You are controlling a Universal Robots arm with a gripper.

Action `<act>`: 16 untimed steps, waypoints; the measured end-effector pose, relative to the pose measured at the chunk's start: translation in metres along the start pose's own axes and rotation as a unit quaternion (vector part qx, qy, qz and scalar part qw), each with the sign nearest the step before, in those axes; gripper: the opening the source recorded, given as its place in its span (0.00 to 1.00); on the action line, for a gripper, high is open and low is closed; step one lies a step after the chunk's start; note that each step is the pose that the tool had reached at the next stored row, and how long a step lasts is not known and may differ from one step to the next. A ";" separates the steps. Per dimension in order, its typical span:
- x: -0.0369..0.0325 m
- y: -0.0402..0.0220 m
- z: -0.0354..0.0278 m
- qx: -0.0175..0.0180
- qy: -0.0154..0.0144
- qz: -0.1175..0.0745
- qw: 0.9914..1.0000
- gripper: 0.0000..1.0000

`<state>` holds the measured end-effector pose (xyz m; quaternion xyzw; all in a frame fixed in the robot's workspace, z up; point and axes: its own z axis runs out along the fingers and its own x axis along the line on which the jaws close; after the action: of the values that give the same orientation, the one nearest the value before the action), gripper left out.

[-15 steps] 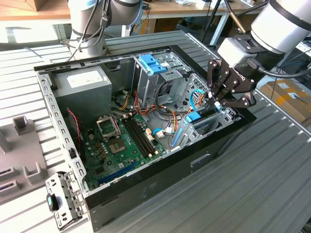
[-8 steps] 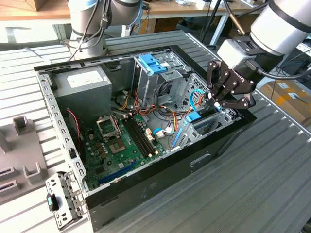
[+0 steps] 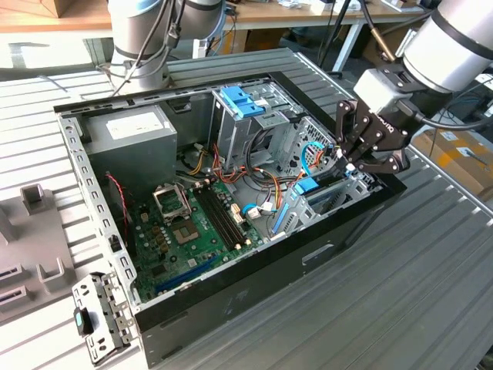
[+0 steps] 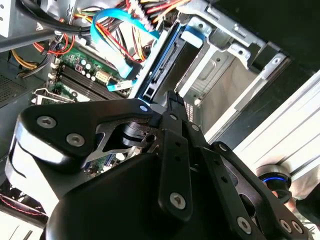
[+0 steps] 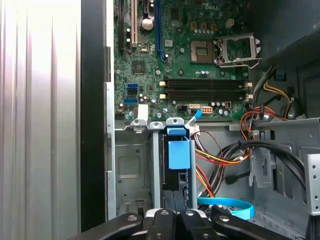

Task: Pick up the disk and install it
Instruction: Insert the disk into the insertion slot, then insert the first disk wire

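The disk [image 3: 308,187] stands on edge in the metal drive bay [image 3: 350,189] at the corner of the open computer case on the exterior view's right. Its bright blue rail [image 5: 178,152] and dark body show edge-on in the first wrist view, and its long blue side [image 4: 159,65] shows in the second wrist view. My gripper [image 3: 348,163] hangs just above the bay. Its black fingers [image 5: 175,197] are shut together, tips at the disk's near end [image 4: 172,97]. I cannot tell if they touch it.
The case [image 3: 231,308] lies open on a slatted metal table. Inside are a grey power supply [image 3: 127,131], a paler blue tray [image 3: 243,100], the motherboard [image 3: 192,223] and loose cables [image 5: 225,155]. A metal bracket [image 3: 96,320] lies beside the case. Another arm's base [image 3: 142,38] stands behind.
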<state>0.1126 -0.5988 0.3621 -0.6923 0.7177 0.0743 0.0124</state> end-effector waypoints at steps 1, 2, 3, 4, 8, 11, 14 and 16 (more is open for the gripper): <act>-0.0001 -0.0015 -0.0002 0.000 0.000 0.000 1.000 0.11; -0.0002 -0.0024 -0.0003 0.000 0.000 0.000 1.000 0.11; -0.0002 -0.0026 -0.0002 0.000 0.000 0.000 1.000 0.11; -0.0002 -0.0026 -0.0002 0.000 0.000 0.000 1.000 0.11; -0.0001 -0.0029 -0.0002 0.000 0.000 0.000 1.000 0.11; -0.0001 -0.0029 -0.0003 0.000 0.000 0.000 1.000 0.11; -0.0001 -0.0030 -0.0003 0.000 0.000 0.000 1.000 0.11; -0.0001 -0.0030 -0.0003 0.000 0.000 -0.002 1.000 0.11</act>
<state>0.1157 -0.5988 0.3621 -0.6937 0.7163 0.0744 0.0123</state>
